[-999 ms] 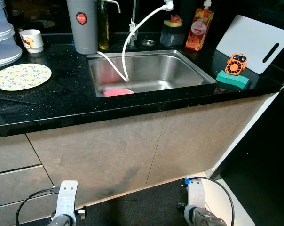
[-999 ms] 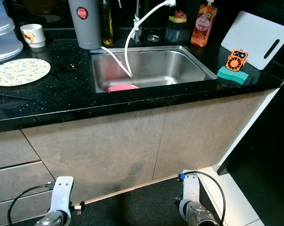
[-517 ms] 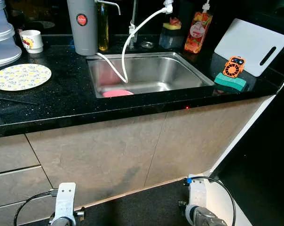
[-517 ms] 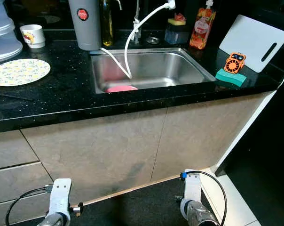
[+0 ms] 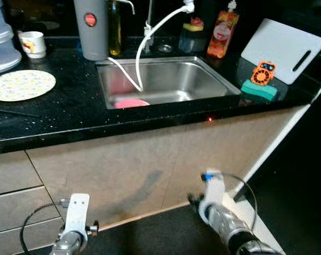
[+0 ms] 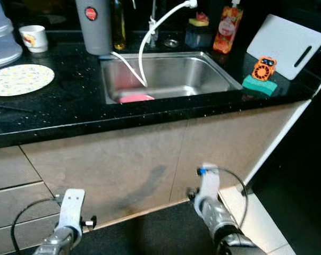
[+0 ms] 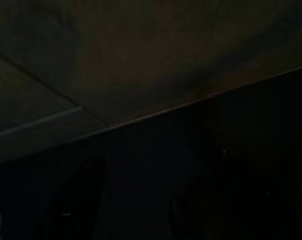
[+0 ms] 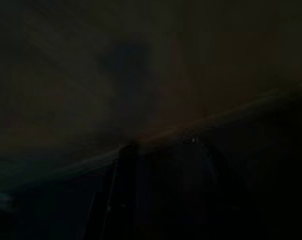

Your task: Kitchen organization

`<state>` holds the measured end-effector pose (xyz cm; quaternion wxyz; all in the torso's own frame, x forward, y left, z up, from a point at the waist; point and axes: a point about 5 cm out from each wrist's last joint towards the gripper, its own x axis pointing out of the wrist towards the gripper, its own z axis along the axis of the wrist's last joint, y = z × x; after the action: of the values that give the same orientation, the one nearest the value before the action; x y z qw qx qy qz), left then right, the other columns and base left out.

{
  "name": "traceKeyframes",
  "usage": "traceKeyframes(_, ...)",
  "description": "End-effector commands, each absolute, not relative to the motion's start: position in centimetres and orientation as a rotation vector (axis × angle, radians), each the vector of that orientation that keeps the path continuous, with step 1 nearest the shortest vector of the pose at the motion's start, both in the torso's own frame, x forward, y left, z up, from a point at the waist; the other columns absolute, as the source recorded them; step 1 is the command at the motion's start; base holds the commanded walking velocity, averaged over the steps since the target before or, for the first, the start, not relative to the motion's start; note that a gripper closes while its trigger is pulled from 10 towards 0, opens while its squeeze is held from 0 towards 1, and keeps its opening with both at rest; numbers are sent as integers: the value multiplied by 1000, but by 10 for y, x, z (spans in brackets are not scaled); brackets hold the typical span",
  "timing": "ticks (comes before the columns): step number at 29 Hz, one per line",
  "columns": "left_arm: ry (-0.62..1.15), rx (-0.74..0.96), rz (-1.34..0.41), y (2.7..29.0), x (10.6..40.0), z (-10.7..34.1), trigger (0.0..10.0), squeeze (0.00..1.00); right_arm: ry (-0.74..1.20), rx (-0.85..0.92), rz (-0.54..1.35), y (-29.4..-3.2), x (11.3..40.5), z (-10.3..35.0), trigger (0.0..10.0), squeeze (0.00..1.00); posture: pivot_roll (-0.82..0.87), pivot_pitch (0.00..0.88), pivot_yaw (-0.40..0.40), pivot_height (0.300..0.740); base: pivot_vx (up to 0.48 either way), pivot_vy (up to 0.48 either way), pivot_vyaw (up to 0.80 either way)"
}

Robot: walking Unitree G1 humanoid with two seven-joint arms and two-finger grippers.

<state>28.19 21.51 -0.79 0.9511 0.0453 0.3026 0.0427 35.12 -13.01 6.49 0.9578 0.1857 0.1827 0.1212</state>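
A black speckled surface (image 5: 70, 114) ran across the scene above pale cabinet fronts (image 5: 128, 170), with drawer fronts (image 5: 11, 180) at the robot's left. Set into the surface was a stainless steel sink (image 5: 203, 79); a pink dish (image 5: 127, 103) lay at its near left corner, and a white hose (image 5: 150, 37) curved down into the basin from the tap area. Against the back wall at the robot's right leaned a white cutting board (image 5: 281, 48) with a slot handle. On the surface at the left lay a flat plate with a yellow lemon pattern (image 5: 21, 85), beside a stack of pale containers (image 5: 2, 42). Behind the sink stood a grey cylindrical canister (image 5: 91, 29) bearing a round red label whose writing was too small to read, a bottle of yellow oil (image 5: 114, 29) just beside it, and an orange-red soap bottle (image 5: 222, 34) with an unreadable label. A white mug with a red motif (image 5: 33, 44) stood near the back at the left. An orange gadget (image 5: 263, 73) rested on a green sponge (image 5: 261, 90) near the right edge. The left arm (image 5: 75, 223) hung low before the drawers and the right arm (image 5: 219, 207) was low before the cabinet; whether either set of jaws was wide or narrow could not be told. Both wrist views were very dark, showing only faint cabinet lines.
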Motion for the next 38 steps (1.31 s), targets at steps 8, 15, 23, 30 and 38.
traceKeyframes(8,610,83,81,219,290,0,10000,0,-85,600,670,-66,374,229,10000,0,11,226,-64,740,0,0,0)
traceKeyframes(15,599,97,41,212,296,4,10000,0,-297,738,965,-42,346,321,10000,0,14,238,-74,740,0,0,0)
traceKeyframes(23,619,99,39,210,290,-2,10000,0,-339,727,975,-49,337,328,10000,0,10,239,-82,740,0,0,0)
traceKeyframes(30,634,108,32,213,288,-4,10000,0,-562,855,1095,-52,316,406,10000,0,7,239,-75,740,0,0,0)
traceKeyframes(38,616,103,52,217,293,2,10000,0,-674,959,1238,-42,288,447,10000,0,16,251,-75,740,0,0,0)
